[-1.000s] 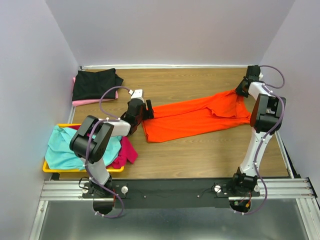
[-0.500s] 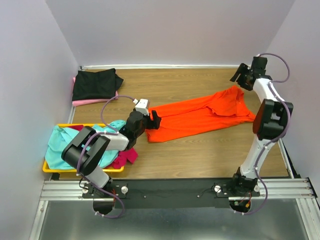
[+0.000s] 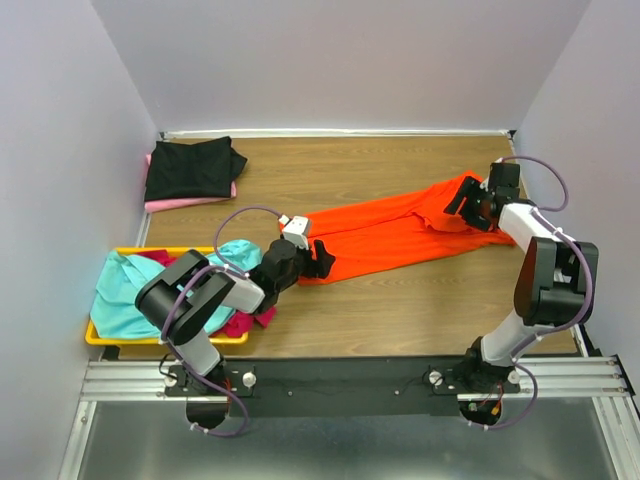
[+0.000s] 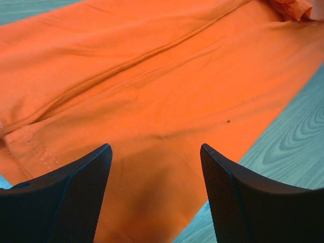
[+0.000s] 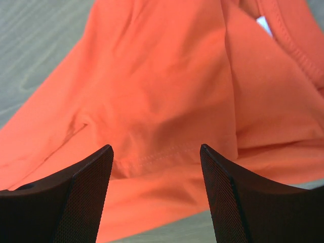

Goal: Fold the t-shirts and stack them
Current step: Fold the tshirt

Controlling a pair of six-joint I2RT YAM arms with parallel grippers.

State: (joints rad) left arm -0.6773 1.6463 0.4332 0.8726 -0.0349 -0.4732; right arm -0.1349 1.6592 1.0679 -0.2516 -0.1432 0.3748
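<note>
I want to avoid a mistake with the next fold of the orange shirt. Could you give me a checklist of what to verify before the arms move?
1. Left end effector open, holding nothing: ok.
2. Right end effector open, holding nothing: ok.
3. Each one above an end of the orange shirt: ok.
4. Shirt lying smooth: not ok, folds near the collar.
5. Contact with the shirt: cannot tell.
6. Black shirt stack apart from both arms: ok.
</note>
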